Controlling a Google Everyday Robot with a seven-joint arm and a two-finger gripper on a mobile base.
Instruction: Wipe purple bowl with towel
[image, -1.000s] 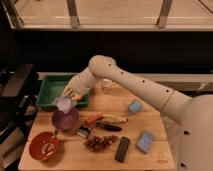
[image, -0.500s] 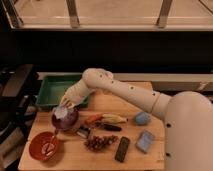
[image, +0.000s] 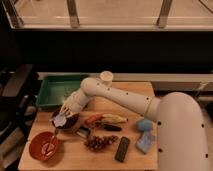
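The purple bowl (image: 71, 123) stands on the left part of the wooden table (image: 135, 160). My gripper (image: 64, 115) is right over the bowl, reaching down into it from the right. It is shut on a pale towel (image: 60, 120), which is bunched up and pressed against the inside of the bowl. The gripper and towel hide most of the bowl's inside.
A green tray (image: 55, 92) sits behind the bowl and a red bowl (image: 43, 146) in front of it. A carrot (image: 93, 119), banana (image: 115, 119), grapes (image: 99, 142), black remote (image: 121, 149), blue sponge (image: 145, 142) and white cup (image: 106, 76) lie to the right.
My arm has swung lower and further forward. The gripper with the towel has gone from above the bowl's rim down into the bowl.
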